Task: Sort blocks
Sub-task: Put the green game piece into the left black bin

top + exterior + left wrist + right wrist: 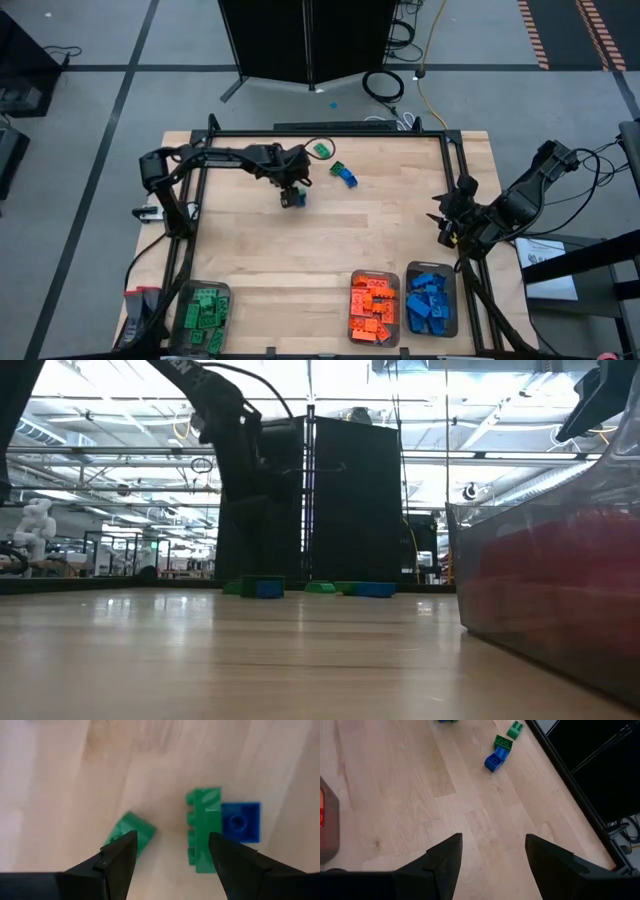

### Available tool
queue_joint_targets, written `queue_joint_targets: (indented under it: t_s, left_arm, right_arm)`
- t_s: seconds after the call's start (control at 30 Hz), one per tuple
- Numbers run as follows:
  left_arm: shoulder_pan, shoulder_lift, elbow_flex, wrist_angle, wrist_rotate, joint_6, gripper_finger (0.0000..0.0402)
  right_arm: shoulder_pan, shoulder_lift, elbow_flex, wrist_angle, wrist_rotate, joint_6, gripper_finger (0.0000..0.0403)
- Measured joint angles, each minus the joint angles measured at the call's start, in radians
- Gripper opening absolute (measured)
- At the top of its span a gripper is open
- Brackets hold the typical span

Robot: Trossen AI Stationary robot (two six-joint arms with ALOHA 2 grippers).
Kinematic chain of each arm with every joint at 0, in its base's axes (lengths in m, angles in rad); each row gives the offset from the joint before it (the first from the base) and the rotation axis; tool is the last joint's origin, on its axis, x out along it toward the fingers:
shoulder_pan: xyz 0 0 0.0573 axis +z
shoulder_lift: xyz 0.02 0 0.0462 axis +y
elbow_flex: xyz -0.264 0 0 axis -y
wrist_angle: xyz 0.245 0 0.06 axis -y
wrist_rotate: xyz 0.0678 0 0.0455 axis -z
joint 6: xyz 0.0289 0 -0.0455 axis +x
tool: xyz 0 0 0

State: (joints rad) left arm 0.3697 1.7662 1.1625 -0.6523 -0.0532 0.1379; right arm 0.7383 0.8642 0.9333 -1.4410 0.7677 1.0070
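Blocks mostly sorted already, trays along the near edge each hold one colour.
Left gripper hangs fingers apart, gripping nothing, over a green-blue pair at the far side, probably lining up a grab. Right gripper, also spread and empty, waits at the right edge.

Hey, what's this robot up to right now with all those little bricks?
It is sorting the blocks by colour. Three trays at the near edge already hold green, orange and blue ones. The left hand hangs open over a few loose green and blue blocks at the far side, holding nothing. The right hand waits open at the table's right edge.
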Motion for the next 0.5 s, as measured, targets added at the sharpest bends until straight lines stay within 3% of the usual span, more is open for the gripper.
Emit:
queue_joint_targets:
  t_s: [0.17, 0.33, 0.5]
  left_arm:
    - [0.001, -0.008, 0.041, -0.034, 0.003, -0.010, 0.0249]
    - [-0.010, -0.014, 0.050, -0.106, 0.121, -0.027, 0.0249]
    - [-0.048, -0.014, 0.016, -0.132, 0.128, -0.027, 0.0248]
  right_arm:
    - [0.000, 0.000, 0.000, 0.002, -0.001, 0.003, 0.0212]
    - [0.000, 0.000, 0.000, 0.003, -0.006, 0.004, 0.0212]
    - [0.000, 0.000, 0.000, 0.006, -0.005, 0.004, 0.0212]
